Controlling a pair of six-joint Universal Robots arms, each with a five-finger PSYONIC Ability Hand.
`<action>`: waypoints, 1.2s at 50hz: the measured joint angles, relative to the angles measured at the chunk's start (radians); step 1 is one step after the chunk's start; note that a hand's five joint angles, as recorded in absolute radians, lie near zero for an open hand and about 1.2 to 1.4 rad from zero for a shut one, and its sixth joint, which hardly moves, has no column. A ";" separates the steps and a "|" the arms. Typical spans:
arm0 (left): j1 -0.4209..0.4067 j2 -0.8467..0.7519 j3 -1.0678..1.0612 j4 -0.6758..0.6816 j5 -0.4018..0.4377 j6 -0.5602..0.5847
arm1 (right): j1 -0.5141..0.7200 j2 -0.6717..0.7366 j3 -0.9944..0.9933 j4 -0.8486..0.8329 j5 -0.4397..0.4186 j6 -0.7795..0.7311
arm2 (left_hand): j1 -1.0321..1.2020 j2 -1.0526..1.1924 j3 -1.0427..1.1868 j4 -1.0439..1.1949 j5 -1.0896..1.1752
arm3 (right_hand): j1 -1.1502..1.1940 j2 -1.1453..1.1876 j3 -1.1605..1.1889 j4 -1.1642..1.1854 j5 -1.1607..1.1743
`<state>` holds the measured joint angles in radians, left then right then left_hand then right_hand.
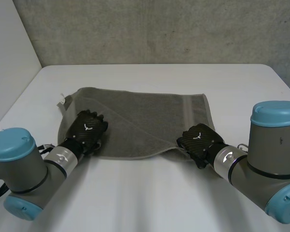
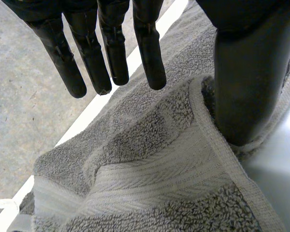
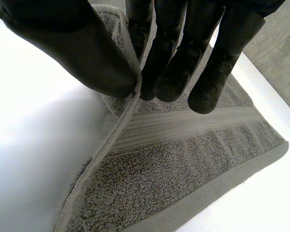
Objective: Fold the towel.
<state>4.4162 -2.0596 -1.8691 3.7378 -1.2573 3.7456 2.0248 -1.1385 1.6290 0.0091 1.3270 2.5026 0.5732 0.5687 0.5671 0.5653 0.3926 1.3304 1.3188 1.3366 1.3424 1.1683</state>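
So the right hand has the towel pinched: in its wrist view the thumb sits on one side of the hem and the fingers press in from the other. The edge is pulled up off the desk between them. That's the towel's near right corner, and from there the cloth slopes back down flat.

The left hand is loose. Its fingers are straight and spread a bit, hanging over the towel without touching it as far as I can tell. Its thumb tip is planted on the hem at a turned-over bit of the near left part. Nothing is gripped there.

The towel is grey and lies spread across the middle of the white desk. A diagonal crease runs from near the left hand toward the right one, and a little white tag sticks out at the far left corner.
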 measured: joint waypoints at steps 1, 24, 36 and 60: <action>0.004 0.002 -0.002 -0.001 0.001 0.000 | 0.000 0.000 0.000 0.000 0.000 0.000 | -0.003 0.000 0.000 0.000 0.000 | 0.000 0.000 0.000 0.000 0.000; 0.083 0.007 -0.043 0.003 0.008 0.004 | 0.000 0.006 0.003 0.000 0.000 -0.003 | -0.010 0.000 0.000 0.000 -0.003 | 0.000 0.000 0.000 0.000 0.000; 0.086 -0.004 -0.025 0.010 0.009 0.001 | -0.001 0.010 0.003 -0.001 0.003 -0.003 | 0.360 0.380 0.378 0.384 0.372 | 0.000 0.000 0.000 0.000 0.000; 0.161 0.479 0.089 -0.022 0.019 -0.175 | -0.135 -0.333 -0.303 0.165 0.123 0.142 | 0.699 0.772 0.773 0.790 0.754 | 0.000 0.000 0.000 0.000 0.018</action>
<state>4.5774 -1.5807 -1.7798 3.7159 -1.2385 3.5703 1.8903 -1.4715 1.3258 0.1740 1.4495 2.6447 1.2725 1.3410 1.3403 1.3553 1.1465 1.3308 1.3188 1.3366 1.3424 1.1859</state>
